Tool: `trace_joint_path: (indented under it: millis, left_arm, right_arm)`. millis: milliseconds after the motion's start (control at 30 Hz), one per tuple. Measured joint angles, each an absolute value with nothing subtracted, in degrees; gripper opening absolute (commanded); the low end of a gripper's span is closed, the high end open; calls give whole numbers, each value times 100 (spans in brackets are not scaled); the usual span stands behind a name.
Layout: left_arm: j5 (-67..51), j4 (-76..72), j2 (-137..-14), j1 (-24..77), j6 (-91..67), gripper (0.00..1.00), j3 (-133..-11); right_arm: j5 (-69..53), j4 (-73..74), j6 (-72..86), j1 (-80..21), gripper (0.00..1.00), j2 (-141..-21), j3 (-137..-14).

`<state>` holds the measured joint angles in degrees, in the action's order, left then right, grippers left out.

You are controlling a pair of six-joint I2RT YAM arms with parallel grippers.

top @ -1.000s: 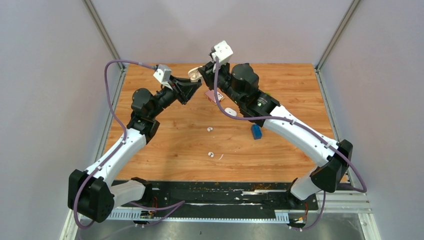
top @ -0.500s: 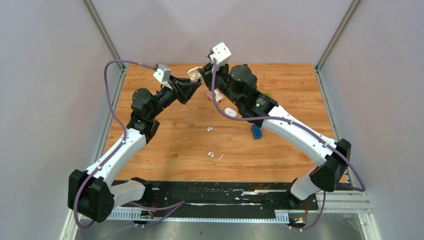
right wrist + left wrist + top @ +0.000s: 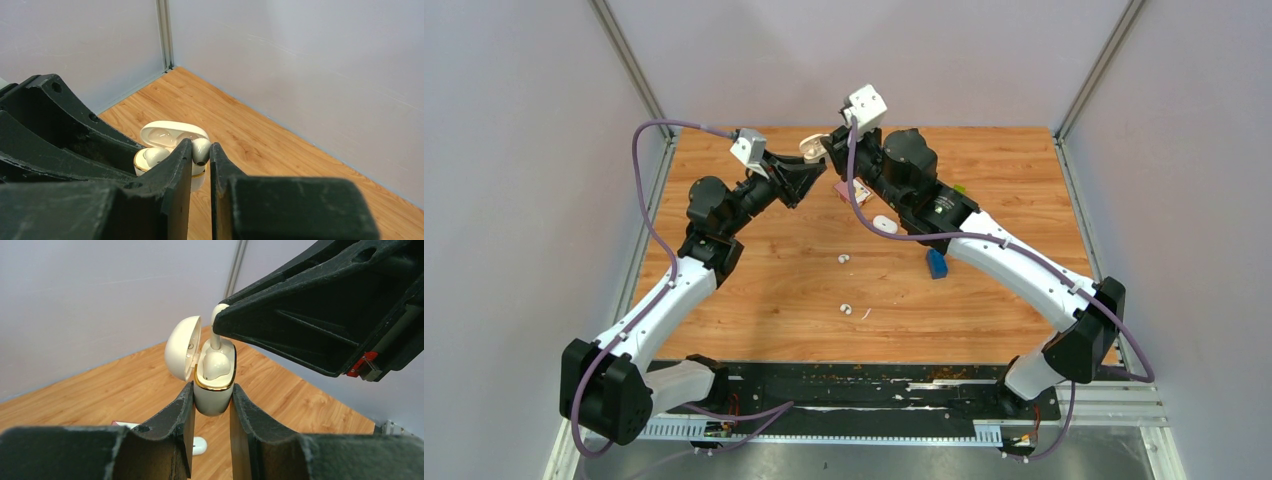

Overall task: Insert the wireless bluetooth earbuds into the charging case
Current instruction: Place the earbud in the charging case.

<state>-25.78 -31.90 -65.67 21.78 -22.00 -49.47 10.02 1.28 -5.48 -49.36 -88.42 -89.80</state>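
Note:
My left gripper [image 3: 212, 396] is shut on the cream-white charging case [image 3: 214, 392], holding it upright above the far middle of the table [image 3: 812, 148]. The case lid [image 3: 182, 347] hangs open to the left. One white earbud [image 3: 216, 362] sits in a socket inside. My right gripper [image 3: 201, 156] is shut on a second earbud [image 3: 201, 149] and holds it right at the case's gold rim [image 3: 197, 176]. In the left wrist view that earbud's stem [image 3: 216, 335] points down into the case from the right gripper's black fingers [image 3: 300, 320].
Below the grippers on the wooden table [image 3: 754, 290] lie a pink-and-white box [image 3: 854, 192], a white oval object [image 3: 885, 224], a blue block [image 3: 937, 263], two tiny white curved bits [image 3: 844, 258] [image 3: 846, 309] and a thin white sliver [image 3: 865, 313]. The walls stand close on all sides.
The right gripper has stayed in place at the case with the earbud in it. The left arm and the case have stayed still.

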Motion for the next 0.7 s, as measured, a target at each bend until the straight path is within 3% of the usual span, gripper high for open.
trace_joint_path:
  millis: [333,700]
  left_arm:
    - [-2508,-3111,-6567,2178,-2182,0,-4945]
    - [-2495,-3116,-6567,2178,-2156,0,-4943]
  right_arm:
    - [1035,196,-412,-4936,20,-8890,-8984]
    - [945,519,-303,-4936,51,-8892,-9111]
